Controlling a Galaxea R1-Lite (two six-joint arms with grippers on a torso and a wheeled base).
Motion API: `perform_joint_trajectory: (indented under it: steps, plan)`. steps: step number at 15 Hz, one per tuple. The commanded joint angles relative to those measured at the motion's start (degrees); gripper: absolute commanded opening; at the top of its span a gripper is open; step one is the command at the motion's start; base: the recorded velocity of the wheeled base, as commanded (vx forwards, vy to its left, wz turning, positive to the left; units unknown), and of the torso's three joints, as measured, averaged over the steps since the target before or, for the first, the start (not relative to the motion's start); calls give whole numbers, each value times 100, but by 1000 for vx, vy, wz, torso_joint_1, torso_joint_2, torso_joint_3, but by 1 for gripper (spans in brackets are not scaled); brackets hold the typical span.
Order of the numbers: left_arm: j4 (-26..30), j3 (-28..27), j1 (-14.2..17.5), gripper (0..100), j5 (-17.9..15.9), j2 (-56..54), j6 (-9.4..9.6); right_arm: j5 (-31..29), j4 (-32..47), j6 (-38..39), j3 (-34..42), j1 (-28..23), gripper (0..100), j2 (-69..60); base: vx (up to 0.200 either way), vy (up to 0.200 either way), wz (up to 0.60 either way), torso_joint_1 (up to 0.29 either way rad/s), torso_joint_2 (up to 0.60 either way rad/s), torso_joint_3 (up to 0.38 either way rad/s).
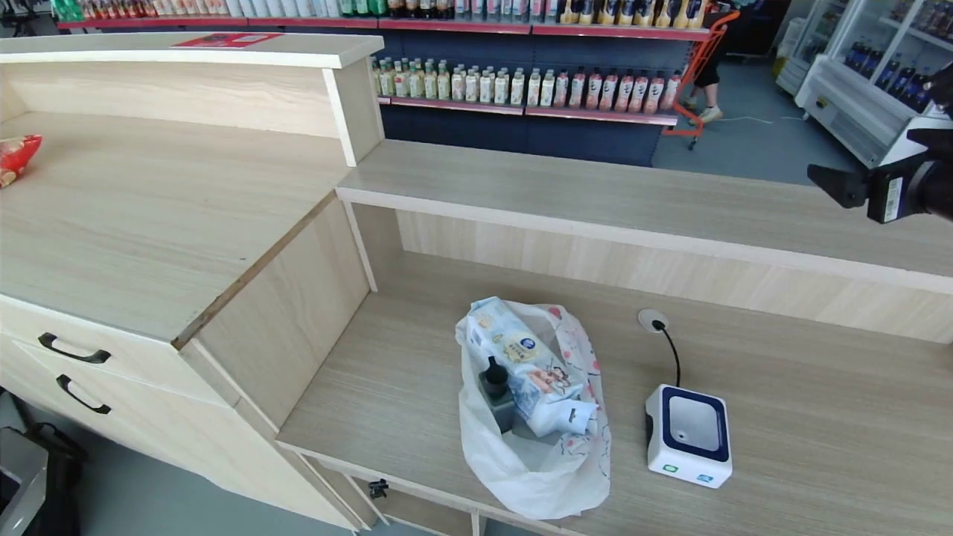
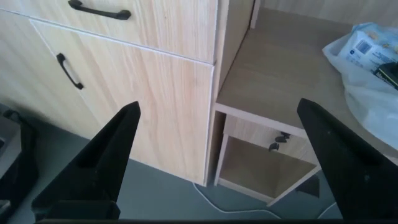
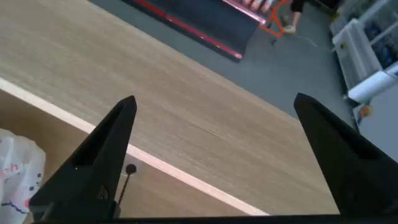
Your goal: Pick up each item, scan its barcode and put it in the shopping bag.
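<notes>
A white plastic shopping bag point(image 1: 532, 447) lies open on the low counter, near its front edge. Inside it are a blue and white package point(image 1: 525, 365) and a dark capped bottle point(image 1: 495, 387). The white and blue barcode scanner point(image 1: 689, 435) stands just right of the bag, its cable running to a grommet point(image 1: 654, 320). A red snack pack point(image 1: 16, 156) lies at the far left of the raised counter. My right gripper point(image 3: 217, 162) hangs open and empty above the high ledge; one finger point(image 1: 837, 184) shows at the right. My left gripper point(image 2: 217, 162) is open and empty, low in front of the cabinet; the bag point(image 2: 367, 74) lies off to one side.
A raised counter point(image 1: 149, 216) with drawers point(image 1: 74, 357) stands on the left. A high ledge point(image 1: 633, 193) runs behind the low counter. Shelves of bottles point(image 1: 521, 85) and fridges point(image 1: 864, 82) fill the shop behind. Bare counter point(image 1: 819, 417) lies right of the scanner.
</notes>
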Motion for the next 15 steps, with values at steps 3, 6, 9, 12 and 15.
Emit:
perform_joint_trajectory:
  steps: [3, 6, 9, 12, 15]
  plan:
    - [-1, 1, 2, 100, 3, -2, -2, -462, 180, 632, 873, -439, 100, -1184, 0, 0, 0, 0, 0, 0]
    - [-1, 1, 2, 100, 3, -2, -2, -453, 206, 1344, 2323, -817, 100, -2318, 0, 0, 0, 0, 0, 0]
    - [-1, 1, 2, 100, 3, -2, -2, -620, 303, 1396, 3536, -817, 100, -3162, 0, 0, 0, 0, 0, 0]
    - [-1, 1, 2, 100, 3, -2, -2, -954, 303, 1669, 4661, -800, 100, -3838, 0, 0, 0, 0, 0, 0]
    - [-1, 1, 2, 100, 3, -2, -2, -954, 285, 1678, 5583, -712, 100, -4462, 0, 0, 0, 0, 0, 0]
